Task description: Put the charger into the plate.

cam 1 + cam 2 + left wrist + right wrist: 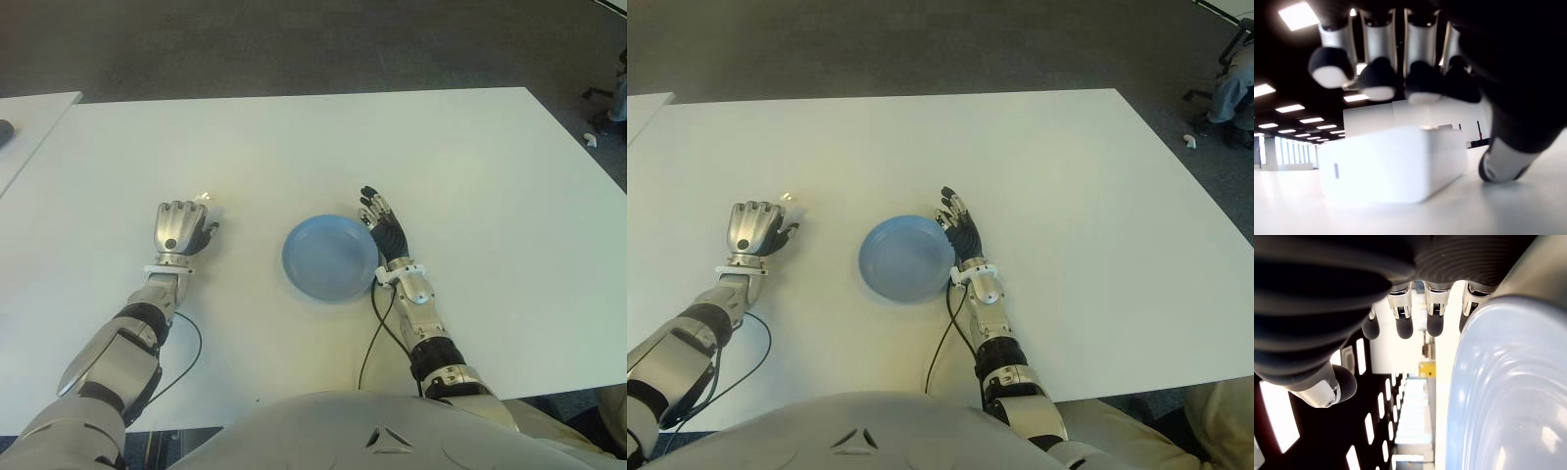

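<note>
Left wrist view shows our left hand [179, 229] arched over the white charger [1393, 164] on the table [470, 186], fingers curled but not gripping; the eye views show the blue plate [329, 259] to its right, beside our open right hand [384, 230].

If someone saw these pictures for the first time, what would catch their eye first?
The blue plate sits empty mid-table, with the right hand open at its right edge. Farther left, the left hand curls over the white charger, which lies on the table.
</note>
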Action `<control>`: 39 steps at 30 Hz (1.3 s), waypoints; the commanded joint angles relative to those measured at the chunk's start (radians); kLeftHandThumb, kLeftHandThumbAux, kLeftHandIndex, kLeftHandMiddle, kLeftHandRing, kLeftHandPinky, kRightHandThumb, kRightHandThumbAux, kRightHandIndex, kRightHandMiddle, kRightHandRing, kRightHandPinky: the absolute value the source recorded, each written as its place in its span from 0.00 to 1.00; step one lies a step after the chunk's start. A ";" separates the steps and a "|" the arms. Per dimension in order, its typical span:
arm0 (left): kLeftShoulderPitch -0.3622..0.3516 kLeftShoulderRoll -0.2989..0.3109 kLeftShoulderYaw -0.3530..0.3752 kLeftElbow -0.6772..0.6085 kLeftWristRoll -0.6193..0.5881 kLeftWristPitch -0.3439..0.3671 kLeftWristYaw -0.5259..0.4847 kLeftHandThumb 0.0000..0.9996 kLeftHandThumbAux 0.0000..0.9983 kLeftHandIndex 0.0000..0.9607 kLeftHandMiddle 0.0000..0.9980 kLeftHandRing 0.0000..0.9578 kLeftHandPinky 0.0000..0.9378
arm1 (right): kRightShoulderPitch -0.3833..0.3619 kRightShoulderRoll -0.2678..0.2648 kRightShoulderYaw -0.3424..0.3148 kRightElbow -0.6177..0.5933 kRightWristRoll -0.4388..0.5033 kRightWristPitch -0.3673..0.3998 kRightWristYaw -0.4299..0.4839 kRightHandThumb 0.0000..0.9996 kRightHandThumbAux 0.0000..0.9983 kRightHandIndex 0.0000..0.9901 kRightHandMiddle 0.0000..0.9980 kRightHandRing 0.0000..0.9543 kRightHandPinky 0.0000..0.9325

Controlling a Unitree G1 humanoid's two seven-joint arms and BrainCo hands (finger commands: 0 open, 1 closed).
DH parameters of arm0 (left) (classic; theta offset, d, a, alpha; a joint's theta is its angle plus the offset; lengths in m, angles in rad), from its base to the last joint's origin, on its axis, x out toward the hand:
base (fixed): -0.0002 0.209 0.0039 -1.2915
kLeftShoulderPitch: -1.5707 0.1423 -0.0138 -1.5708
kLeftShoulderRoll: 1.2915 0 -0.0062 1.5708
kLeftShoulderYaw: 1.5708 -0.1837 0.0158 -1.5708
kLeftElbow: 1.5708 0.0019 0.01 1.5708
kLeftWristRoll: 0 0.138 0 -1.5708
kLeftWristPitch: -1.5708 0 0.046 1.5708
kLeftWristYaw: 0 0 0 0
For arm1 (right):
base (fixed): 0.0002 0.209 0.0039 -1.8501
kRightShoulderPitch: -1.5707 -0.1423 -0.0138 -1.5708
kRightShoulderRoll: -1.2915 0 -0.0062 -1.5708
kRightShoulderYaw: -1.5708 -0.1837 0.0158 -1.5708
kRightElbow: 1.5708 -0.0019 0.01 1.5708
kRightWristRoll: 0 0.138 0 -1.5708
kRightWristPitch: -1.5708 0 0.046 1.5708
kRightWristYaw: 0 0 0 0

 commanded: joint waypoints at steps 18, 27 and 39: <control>0.081 -0.054 -0.013 -0.052 -0.006 -0.025 -0.028 0.71 0.69 0.86 0.88 0.91 0.95 | 0.172 -0.010 0.004 0.206 -0.002 0.131 0.002 0.07 0.49 0.00 0.03 0.03 0.07; 0.082 -0.053 -0.008 -0.081 -0.008 -0.030 -0.024 0.71 0.69 0.86 0.88 0.91 0.95 | 0.172 -0.012 0.010 0.204 -0.008 0.137 0.002 0.07 0.50 0.00 0.02 0.02 0.07; 0.115 -0.033 0.008 -0.190 -0.007 -0.010 -0.047 0.69 0.69 0.85 0.88 0.91 0.95 | 0.174 -0.015 0.015 0.201 -0.012 0.140 0.004 0.08 0.51 0.00 0.02 0.02 0.06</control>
